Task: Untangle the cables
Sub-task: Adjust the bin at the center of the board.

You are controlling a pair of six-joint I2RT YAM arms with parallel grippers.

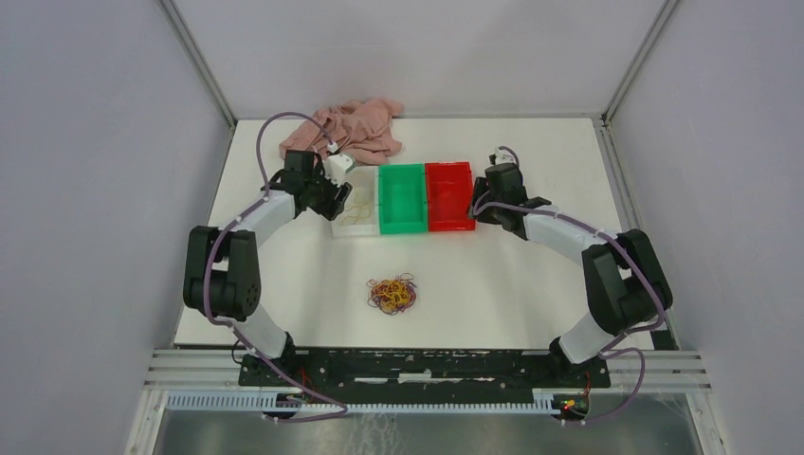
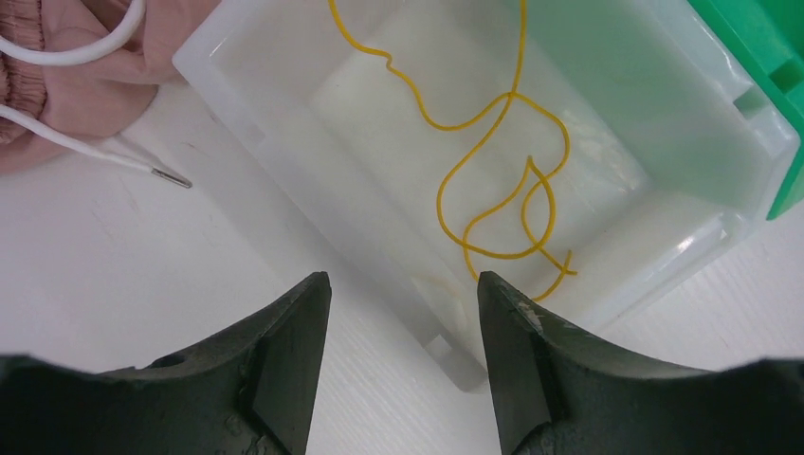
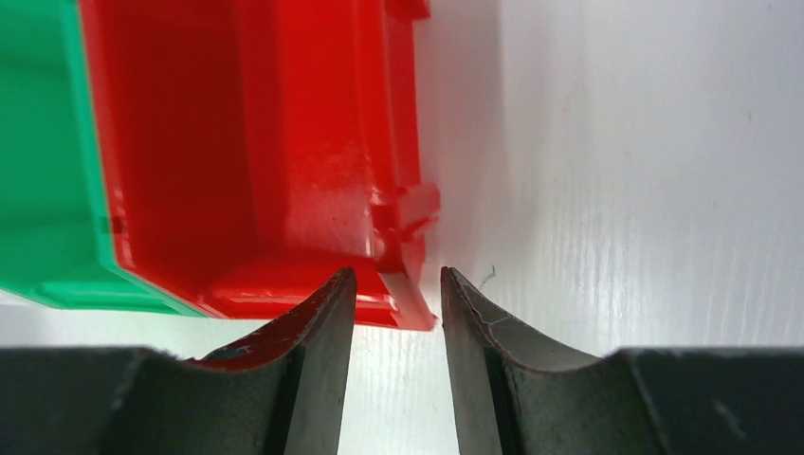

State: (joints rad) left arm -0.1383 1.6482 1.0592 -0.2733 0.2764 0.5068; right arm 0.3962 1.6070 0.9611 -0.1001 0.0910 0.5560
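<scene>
Cables point(image 1: 392, 294) lie tangled on the surface point(image 1: 512, 284), well apart from the bins; one yellow strand point(image 2: 502, 180) lies in the white bin point(image 2: 303, 161). Left pincer point(image 2: 403, 284) hangs over that bin's wall, jaws wide, empty. Right pincer point(image 3: 398, 280), narrower and empty, hangs at a corner of the red bin point(image 3: 237, 142).

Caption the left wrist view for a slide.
Open left fingers poised above the white bin's edge; one curly yellow cable lies inside, pink garment and drawstring upper left.
</scene>
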